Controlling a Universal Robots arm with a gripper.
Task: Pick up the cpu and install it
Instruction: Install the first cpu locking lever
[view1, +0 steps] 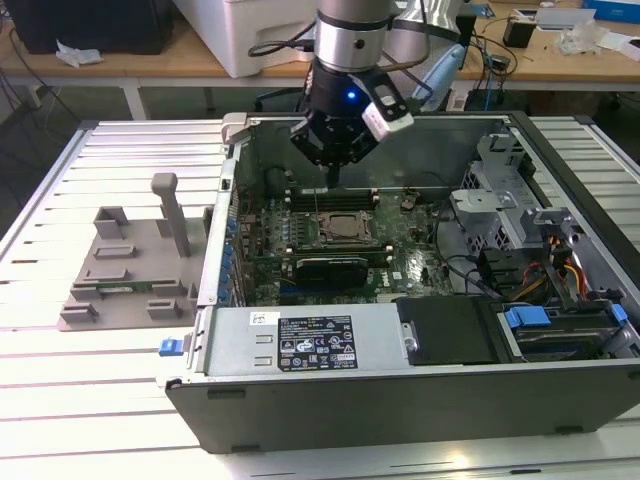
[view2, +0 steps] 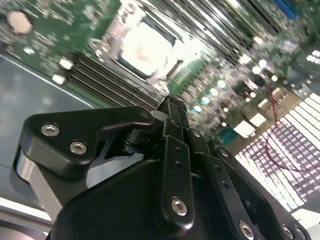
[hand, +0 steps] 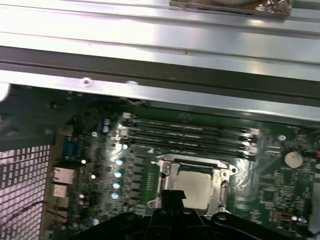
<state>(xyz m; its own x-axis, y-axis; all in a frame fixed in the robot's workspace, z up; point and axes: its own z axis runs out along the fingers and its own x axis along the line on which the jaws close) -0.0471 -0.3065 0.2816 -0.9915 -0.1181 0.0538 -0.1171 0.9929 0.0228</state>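
Overhead, the gripper (view1: 333, 172) hangs above the motherboard (view1: 330, 240) inside the open computer case (view1: 420, 340), which lies on its side on the slatted metal desk (view1: 60, 360). Its fingers (view2: 172, 117) come together to a narrow tip in the second wrist view, and they look pressed together with nothing visible between them; the tip is clear of the board, not touching it.

The cpu (hand: 194, 189) lies flat inside the socket frame (hand: 192, 167) on the motherboard, its pale metal top facing up. In the first wrist view the gripper's tip (hand: 172, 197) sits just beside the chip's near edge, over the socket frame's border. In the second wrist view the same chip (view2: 145, 47) shows as a bright square within the frame, beyond the fingertips. In the exterior view the socket (view1: 345, 231) lies almost directly beneath the gripper, toward the far side of the case.

A row of memory slots (hand: 187, 132) runs alongside the socket, between it and the case's far wall. A black-covered card (view1: 322, 268) lies on the near side of the socket. The power supply (view1: 310, 340) with its labelled face lines the near wall of the case. On the desk toward the exterior view's left, right beside the case, stands a grey plastic fixture (view1: 135, 270) with an upright post.
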